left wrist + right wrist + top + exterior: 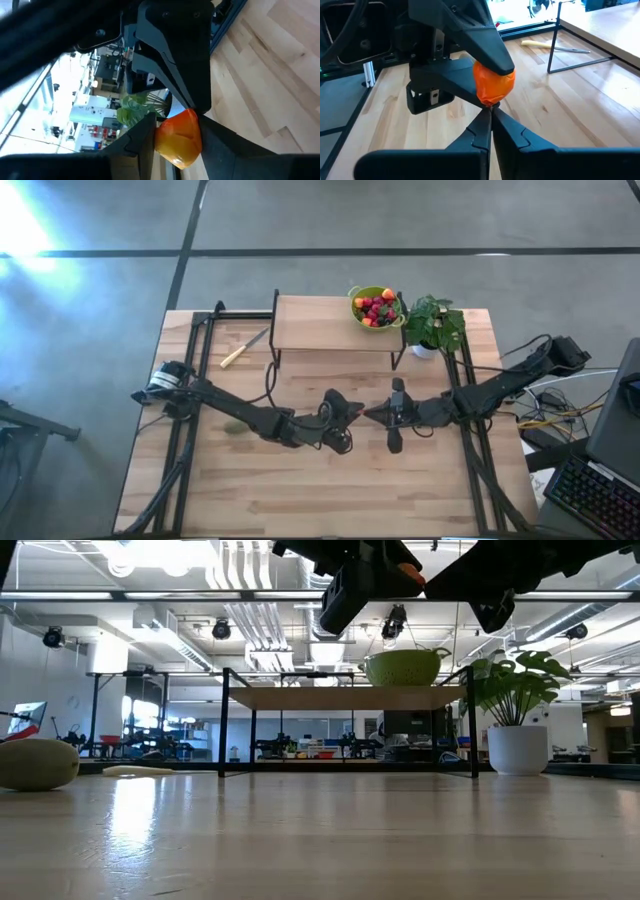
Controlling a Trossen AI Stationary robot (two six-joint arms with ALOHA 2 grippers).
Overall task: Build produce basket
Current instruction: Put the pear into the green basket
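- Step in hand, as I judge it: a handover of one orange fruit (492, 82) between the two arms, held in the air over the middle of the table (300, 490).
- The left gripper (177, 135) is clamped on the fruit, its fingers (137, 137) pressing it from both sides.
- The right gripper (489, 114) meets it tip to tip; its fingers are together, their points pinching the end of the fruit.
- In the overhead picture both arms reach in from the left and right edges and meet at the centre, wrists level and facing each other.
- The green basket (376, 307) sits on the raised wooden shelf (320, 323) in the upper middle of that frame, already holding red and orange fruits, just beside the potted plant (433, 325).
- A brownish-green oval fruit (38, 763) lies on the table at the left edge of the low picture.
- Next, probably, the left fingers open and let go, and the right gripper stays shut and keeps the fruit.
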